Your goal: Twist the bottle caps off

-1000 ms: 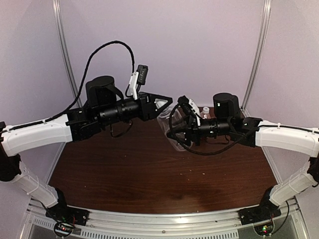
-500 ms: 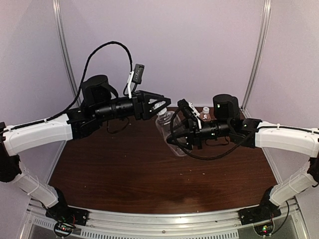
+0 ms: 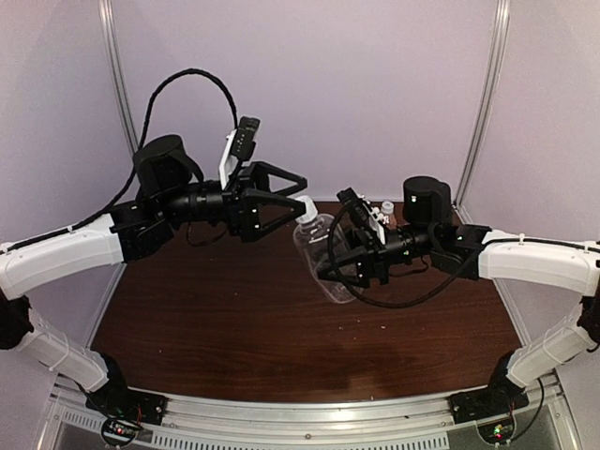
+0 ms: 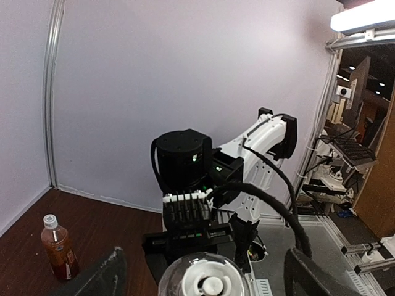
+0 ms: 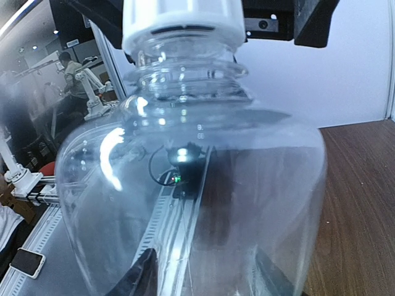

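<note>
Left end effector point(image 4: 205, 271) spread wide astride white cap point(image 4: 210, 285), right end effector point(image 3: 333, 267) gripping clear bottle point(image 3: 317, 234)

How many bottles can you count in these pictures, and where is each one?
2. The clear bottle is held tilted in the right gripper. The amber bottle stands upright on the table near the back wall, behind the right arm. The arms could hide others.

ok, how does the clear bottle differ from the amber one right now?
The clear bottle is tilted, gripped in the right tool; the amber bottle stands upright on the table, untouched. The clear bottle is colourless with no label visible; the amber bottle holds brown liquid and carries a reddish label. Both have white caps on.
</note>
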Tool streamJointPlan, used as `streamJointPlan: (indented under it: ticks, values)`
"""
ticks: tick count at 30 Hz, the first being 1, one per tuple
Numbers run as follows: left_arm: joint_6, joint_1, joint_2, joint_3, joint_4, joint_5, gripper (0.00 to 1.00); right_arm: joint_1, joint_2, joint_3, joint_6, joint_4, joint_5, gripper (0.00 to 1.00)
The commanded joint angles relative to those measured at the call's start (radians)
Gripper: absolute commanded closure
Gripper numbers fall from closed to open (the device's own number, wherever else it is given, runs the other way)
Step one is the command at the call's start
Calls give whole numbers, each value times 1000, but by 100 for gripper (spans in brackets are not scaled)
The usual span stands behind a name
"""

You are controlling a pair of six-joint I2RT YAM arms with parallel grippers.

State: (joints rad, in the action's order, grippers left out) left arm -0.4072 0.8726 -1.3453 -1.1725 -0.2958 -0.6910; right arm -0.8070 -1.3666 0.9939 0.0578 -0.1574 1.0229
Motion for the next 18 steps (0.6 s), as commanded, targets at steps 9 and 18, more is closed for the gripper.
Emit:
streamJointPlan:
  ticks: [9,18]
  values:
    - [-12,-19,-94,-39,-240,-307,27,2,-21,8,66,-98,154,55]
    - [-55,-20,-132,-56,-285,-342,44,3,-23,6,66,-95,152,55]
